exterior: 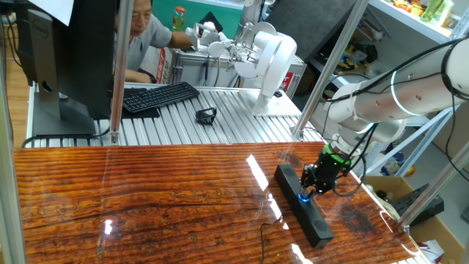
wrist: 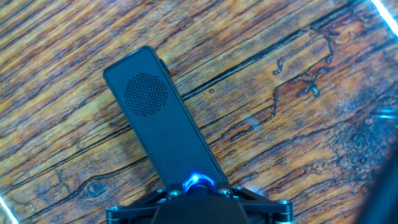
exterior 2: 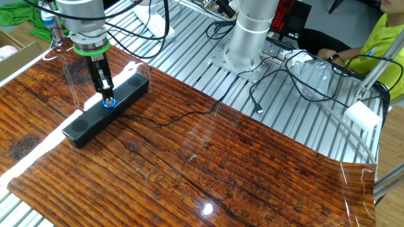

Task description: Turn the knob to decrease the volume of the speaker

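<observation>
Wood-grain desk point(exterior 2: 208, 157) carrying the speaker point(exterior 2: 106, 108), a slim black bar lying near the desk's edge beside the ribbed metal platform point(exterior 2: 303, 120). Hand point(exterior 2: 108, 101), pointing straight down, fingers narrowed onto the knob point(exterior 2: 109, 103) at mid-length of the bar; blue glow visible around the dial. Hand view: perforated grille of the speaker running diagonally away from the knob. Thin black cable point(exterior 2: 183, 116) trailing from the bar across the desk.
</observation>
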### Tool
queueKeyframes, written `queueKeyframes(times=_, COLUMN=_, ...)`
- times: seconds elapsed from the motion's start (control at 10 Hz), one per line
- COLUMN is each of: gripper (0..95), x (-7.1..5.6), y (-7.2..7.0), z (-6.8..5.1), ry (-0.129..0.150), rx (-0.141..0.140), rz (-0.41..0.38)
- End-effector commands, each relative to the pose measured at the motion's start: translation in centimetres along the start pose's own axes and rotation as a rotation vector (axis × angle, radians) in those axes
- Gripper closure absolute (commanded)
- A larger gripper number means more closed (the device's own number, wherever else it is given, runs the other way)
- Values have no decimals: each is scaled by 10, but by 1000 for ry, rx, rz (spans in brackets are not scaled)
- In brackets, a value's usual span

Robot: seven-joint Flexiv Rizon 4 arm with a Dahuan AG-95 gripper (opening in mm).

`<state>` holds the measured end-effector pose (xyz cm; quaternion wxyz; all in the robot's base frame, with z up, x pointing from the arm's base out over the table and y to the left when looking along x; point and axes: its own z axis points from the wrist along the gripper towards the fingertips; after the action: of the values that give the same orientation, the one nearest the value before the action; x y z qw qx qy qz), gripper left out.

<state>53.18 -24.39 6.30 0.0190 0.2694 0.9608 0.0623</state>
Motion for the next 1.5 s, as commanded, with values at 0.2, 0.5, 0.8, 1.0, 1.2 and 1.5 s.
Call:
queueKeyframes(times=0.2, gripper=950, x=1, y=0, z=0, ry=-4, rx=7, rz=-38)
queueKeyframes(times=0.5, gripper=950, x=1, y=0, z=1, ry=-7, rx=12, rz=-77)
queueKeyframes(times=0.8, gripper=950, x=1, y=0, z=1, ry=-11, rx=25, rz=-105)
queueKeyframes(times=1.0, gripper=950, x=1, y=1, z=1, ry=-2, rx=33, rz=-114)
queueKeyframes(times=1.2, gripper=950, x=1, y=1, z=1, ry=16, rx=45, rz=-122)
queueKeyframes(times=1.5, gripper=950, x=1, y=1, z=2, ry=40, rx=53, rz=-136)
